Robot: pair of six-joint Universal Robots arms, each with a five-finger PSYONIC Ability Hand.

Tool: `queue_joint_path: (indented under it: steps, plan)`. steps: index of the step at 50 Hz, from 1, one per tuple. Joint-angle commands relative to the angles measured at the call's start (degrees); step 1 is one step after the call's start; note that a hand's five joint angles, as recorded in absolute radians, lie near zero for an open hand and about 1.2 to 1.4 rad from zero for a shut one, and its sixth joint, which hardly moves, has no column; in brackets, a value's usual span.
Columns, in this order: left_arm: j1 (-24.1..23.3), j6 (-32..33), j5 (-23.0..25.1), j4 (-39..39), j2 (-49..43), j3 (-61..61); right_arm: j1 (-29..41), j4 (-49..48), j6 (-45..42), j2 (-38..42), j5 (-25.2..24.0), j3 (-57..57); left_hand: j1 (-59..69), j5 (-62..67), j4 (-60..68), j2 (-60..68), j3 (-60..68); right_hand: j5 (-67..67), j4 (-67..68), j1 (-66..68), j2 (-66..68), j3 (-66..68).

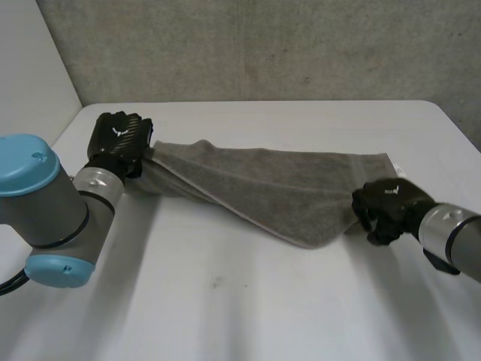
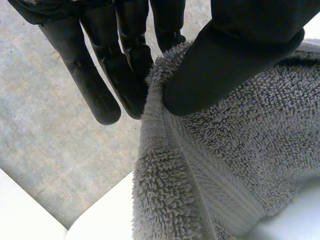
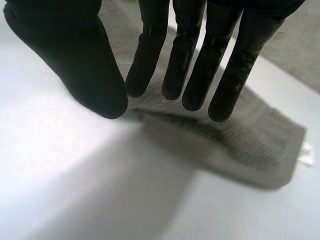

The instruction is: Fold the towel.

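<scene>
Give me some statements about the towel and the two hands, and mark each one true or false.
1. The left hand pinches the towel between its thumb and fingers. True.
2. The towel is blue. False: it is grey.
3. The right hand is at the end of the towel opposite the left hand. True.
4. The towel lies as a neat folded square in the middle of the table. False: it stretches out long between the two hands.

Your left hand [image 1: 119,140] pinches the towel [image 1: 278,184] between thumb and fingers, arm reaching forward; your right hand [image 1: 389,205] has straight, loose fingers, thumb apart.
</scene>
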Motion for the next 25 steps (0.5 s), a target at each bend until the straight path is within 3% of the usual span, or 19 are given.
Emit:
queue_joint_path:
  steps: [1, 5, 12, 16, 21, 25]
  plan:
    - [0.0, -1.8, 0.0, 0.0, 0.0, -0.4, -0.4, -1.0, -1.4, 4.1, -2.3, 1.8, 11.7, 10.6, 10.3, 10.2, 10.3, 10.2, 7.7, 8.3, 8.1, 7.7]
    - [0.0, -2.5, 0.0, 0.0, 0.1, -0.4, -0.3, -3.0, -1.3, 5.9, -2.3, 1.1, 11.7, 10.6, 10.3, 10.2, 10.3, 8.5, 6.0, 6.6, 6.4, 6.0]
    - [0.0, -2.8, 0.0, -0.1, 0.1, -0.4, 0.3, -7.6, -0.2, 6.0, -2.2, 0.8, 11.7, 10.6, 10.3, 10.2, 10.3, -12.5, -15.0, -14.4, -14.6, -15.0]
    - [0.0, -2.8, 0.0, -0.1, 0.1, -0.4, 1.0, -9.2, 0.9, 5.8, -1.9, 1.5, 11.7, 10.6, 10.3, 10.2, 10.3, -14.2, -16.7, -16.1, -16.3, -16.7]
    - [0.0, -2.8, -0.1, -0.4, 0.5, -0.5, 5.5, -12.5, 7.9, 5.4, -1.8, 1.9, 11.7, 10.6, 10.3, 10.2, 10.3, -18.2, -20.7, -20.2, -20.3, -20.7]
    - [-0.3, -2.9, 0.0, -1.8, 1.2, -0.5, 8.8, -16.7, 14.2, 5.2, -1.6, 1.8, 11.7, 10.6, 10.3, 10.2, 10.3, -29.5, -32.0, -31.4, -31.6, -31.9]
